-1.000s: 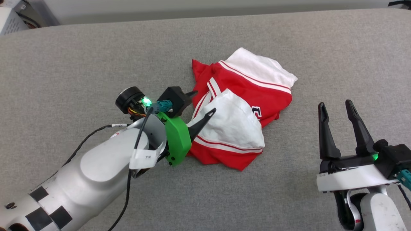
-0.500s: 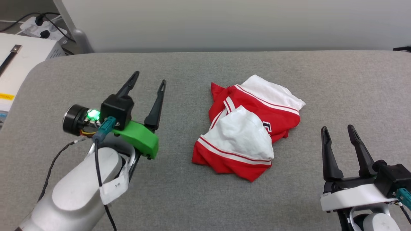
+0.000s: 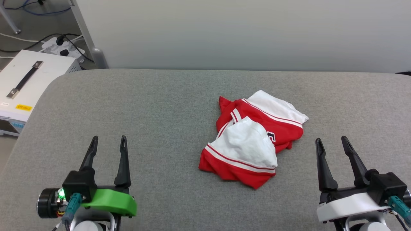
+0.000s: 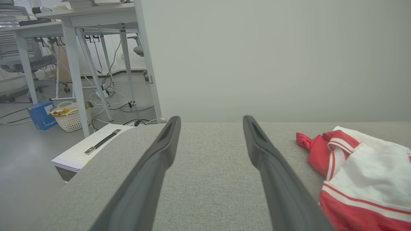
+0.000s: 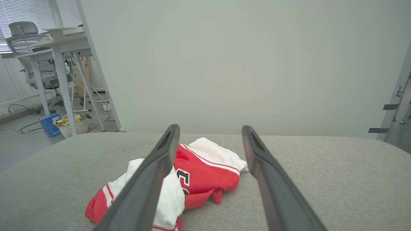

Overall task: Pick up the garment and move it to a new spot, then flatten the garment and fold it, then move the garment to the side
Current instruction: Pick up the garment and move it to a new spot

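The garment (image 3: 253, 141) lies crumpled in a heap on the grey bench (image 3: 160, 109), between the two end effectors and closer to the right one. From the left end effector (image 3: 109, 138) it is ahead and to the right, well apart. From the right end effector (image 3: 331, 139) it is ahead and to the left, near but not touching.

The left end effector has its two dark fingers spread wide, and they point forward over bare bench. In the left wrist view the garment is to the right of both fingers, outside the gap between them. The right end effector is also spread wide and grips nothing. In the right wrist view the garment lies beyond its fingertips, partly in the gap and partly behind the left finger.

The garment is red. One white sleeve sits on top at the side nearest the end effectors, and another is at the far side. Both have red and white striped trim. A part of a black letter with a white outline shows on the side toward the right end effector.

To the left of the left end effector, past the bench edge, a white box (image 3: 32, 73) with a black handle stands on the floor. Further away are a basket (image 4: 72, 118) and a blue box (image 4: 41, 114).
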`<state>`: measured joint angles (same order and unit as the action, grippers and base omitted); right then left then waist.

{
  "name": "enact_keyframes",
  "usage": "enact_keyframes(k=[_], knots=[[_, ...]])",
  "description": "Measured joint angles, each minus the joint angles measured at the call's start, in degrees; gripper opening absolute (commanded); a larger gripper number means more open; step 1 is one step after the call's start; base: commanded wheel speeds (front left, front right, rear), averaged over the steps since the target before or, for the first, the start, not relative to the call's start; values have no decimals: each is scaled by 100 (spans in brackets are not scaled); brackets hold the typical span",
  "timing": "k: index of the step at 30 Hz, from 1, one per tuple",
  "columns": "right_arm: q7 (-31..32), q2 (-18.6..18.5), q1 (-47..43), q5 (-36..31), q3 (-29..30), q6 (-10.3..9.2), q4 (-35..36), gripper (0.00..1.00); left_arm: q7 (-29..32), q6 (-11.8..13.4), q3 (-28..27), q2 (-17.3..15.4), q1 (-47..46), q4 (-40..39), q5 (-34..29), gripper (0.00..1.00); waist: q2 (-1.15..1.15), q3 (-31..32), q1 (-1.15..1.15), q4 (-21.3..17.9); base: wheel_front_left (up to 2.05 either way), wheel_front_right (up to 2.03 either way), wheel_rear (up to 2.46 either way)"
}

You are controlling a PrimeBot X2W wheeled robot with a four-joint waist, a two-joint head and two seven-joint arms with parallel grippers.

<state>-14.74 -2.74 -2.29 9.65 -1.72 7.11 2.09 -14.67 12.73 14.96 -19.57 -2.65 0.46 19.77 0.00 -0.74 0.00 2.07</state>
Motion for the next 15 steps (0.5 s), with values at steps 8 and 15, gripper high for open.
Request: enact_keyframes(k=[8, 15], knots=[[1, 0, -137, -57, -15, 0, -90, 100, 0, -913, -682, 802, 575, 87, -661, 100, 0, 67, 0, -2, 0, 0, 0], [1, -1, -253, -87, -9, 0, -162, 100, 0, -1336, -1083, 1270, 668, 216, -1077, 100, 0, 154, 0, -15, 0, 0, 0]])
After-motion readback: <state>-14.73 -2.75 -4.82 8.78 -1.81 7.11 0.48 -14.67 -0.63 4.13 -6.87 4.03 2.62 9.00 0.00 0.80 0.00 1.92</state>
